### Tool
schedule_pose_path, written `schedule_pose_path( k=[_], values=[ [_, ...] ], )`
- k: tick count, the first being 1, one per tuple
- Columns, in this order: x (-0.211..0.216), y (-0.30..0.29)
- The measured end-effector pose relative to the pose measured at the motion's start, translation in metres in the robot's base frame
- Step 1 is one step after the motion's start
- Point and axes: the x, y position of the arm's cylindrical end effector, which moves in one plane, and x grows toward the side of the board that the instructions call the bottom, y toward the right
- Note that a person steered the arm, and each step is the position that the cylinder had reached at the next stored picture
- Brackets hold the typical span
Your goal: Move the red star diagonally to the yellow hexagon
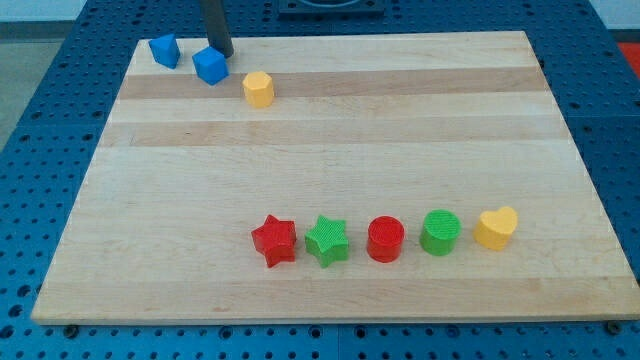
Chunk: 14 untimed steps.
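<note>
The red star lies near the view's bottom, at the left end of a row of blocks. The yellow hexagon sits near the view's top left, far above the star. My tip is at the view's top left, just above and right of a blue cube and left of the yellow hexagon. It is far from the red star.
A second blue block lies at the board's top left corner. Right of the red star stand a green star, a red cylinder, a green cylinder and a yellow heart. The wooden board rests on a blue perforated table.
</note>
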Motion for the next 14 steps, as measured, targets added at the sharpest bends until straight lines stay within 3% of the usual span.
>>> schedule_pose_path(
  k=[2,4,7,11,14],
  values=[
    [0.002,0.000],
    [0.012,0.055],
    [0.104,0.162],
    [0.112,0.090],
    [0.108,0.075]
  ],
)
